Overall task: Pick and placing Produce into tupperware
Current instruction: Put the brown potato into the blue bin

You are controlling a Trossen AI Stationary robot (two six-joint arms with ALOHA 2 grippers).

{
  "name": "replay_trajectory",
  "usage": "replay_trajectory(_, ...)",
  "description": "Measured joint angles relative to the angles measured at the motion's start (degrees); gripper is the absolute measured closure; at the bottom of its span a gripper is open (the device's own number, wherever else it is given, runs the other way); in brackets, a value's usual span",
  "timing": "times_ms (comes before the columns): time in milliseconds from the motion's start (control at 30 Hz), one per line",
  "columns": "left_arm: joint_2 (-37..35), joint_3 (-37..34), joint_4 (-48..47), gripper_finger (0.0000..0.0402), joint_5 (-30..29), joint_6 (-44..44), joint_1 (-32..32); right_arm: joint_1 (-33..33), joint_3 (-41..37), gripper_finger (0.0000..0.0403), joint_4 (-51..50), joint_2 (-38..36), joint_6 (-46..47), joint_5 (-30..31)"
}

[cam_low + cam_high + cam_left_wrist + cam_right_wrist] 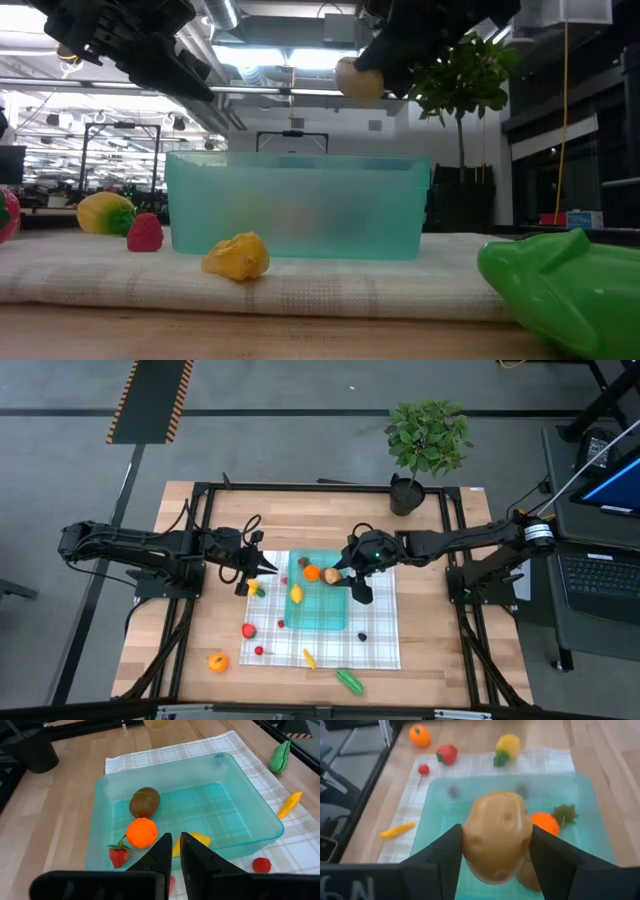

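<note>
Potato held over the tupperware, ready to drop

The right gripper [495,851] clamped a tan potato [496,835] directly above the teal tupperware [235,775]; best lowered before releasing, clear of the orange [543,822] beneath. The left gripper [172,851] waited alongside, closed and empty.

The tupperware [240,790] was translucent teal plastic, smooth with a soft sheen. Under it lay a woven checked cloth [150,755], matt, on a pale wooden table [190,650] with visible grain. The potato [496,834] between my right gripper's [495,851] matt dark fingers looked smooth, dimpled plastic; the green vegetable [570,285] was glossy.
</note>
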Motion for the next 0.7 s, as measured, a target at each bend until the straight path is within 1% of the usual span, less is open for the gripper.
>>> replay_trajectory(67,0.0,0.0,0.0,0.0379,-0.02,0.0,0.0,0.27,0.7,0.0202,-1.16,0.01,-0.16,0.03)
replay_trajectory(400,0.0,0.0,0.0,0.0401,-0.02,0.0,0.0,0.7,0.73,0.0202,-0.62,0.57,-0.17,0.08)
replay_trajectory(533,0.0,0.0,0.0,0.0394,-0.02,0.0,-0.02,1.9,0.73,0.0202,-0.18,1.27,-0.15,0.09)
replay_trajectory(700,0.01,0.0,-0.04,0.038,0.0,0.0,-0.01,3.44,0.73,0.0202,1.87,4.39,-0.15,0.13)
